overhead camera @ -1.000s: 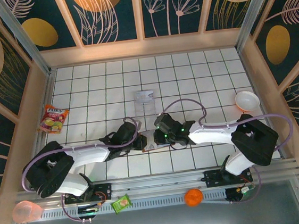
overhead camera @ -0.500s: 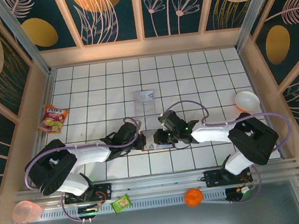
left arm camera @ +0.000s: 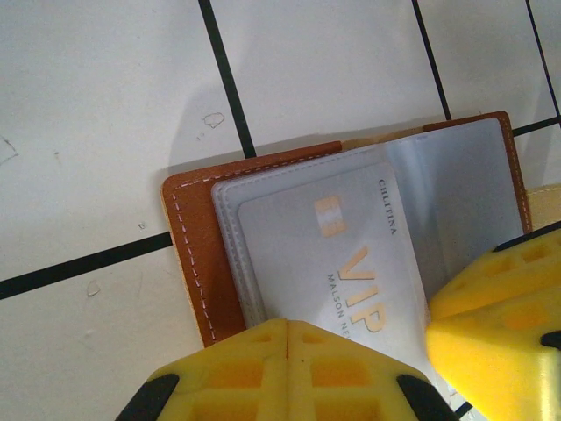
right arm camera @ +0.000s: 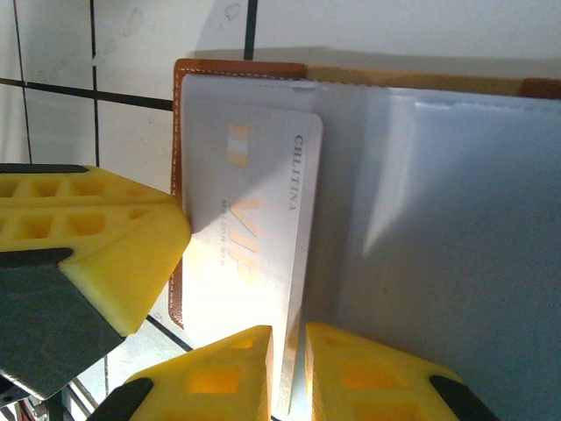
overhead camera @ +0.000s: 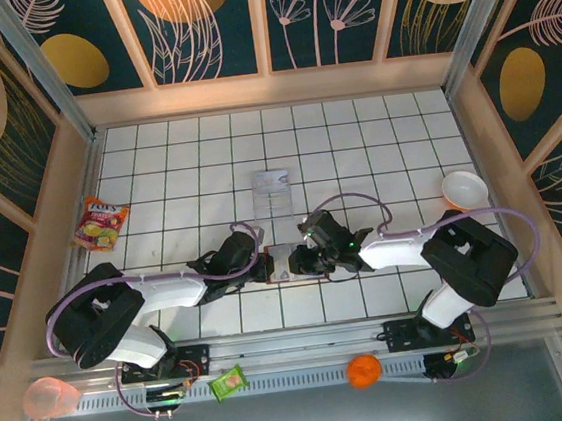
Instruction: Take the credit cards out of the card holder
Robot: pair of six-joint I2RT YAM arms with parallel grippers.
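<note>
one credit card [right arm camera: 254, 202] at part-open right gripper [right arm camera: 287, 368]; left gripper [left arm camera: 287, 373] fingers pressed together over card holder [left arm camera: 188, 254].

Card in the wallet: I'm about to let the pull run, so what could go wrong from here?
1. The left gripper is shut at one end of the card, but a grip on so thin a card is not clear; it may slip off.
2. The card lies deep in the wallet; whether the right gripper pins that is unclear, so it may drag along.
3. The two grippers sit close together and could bump.
</note>
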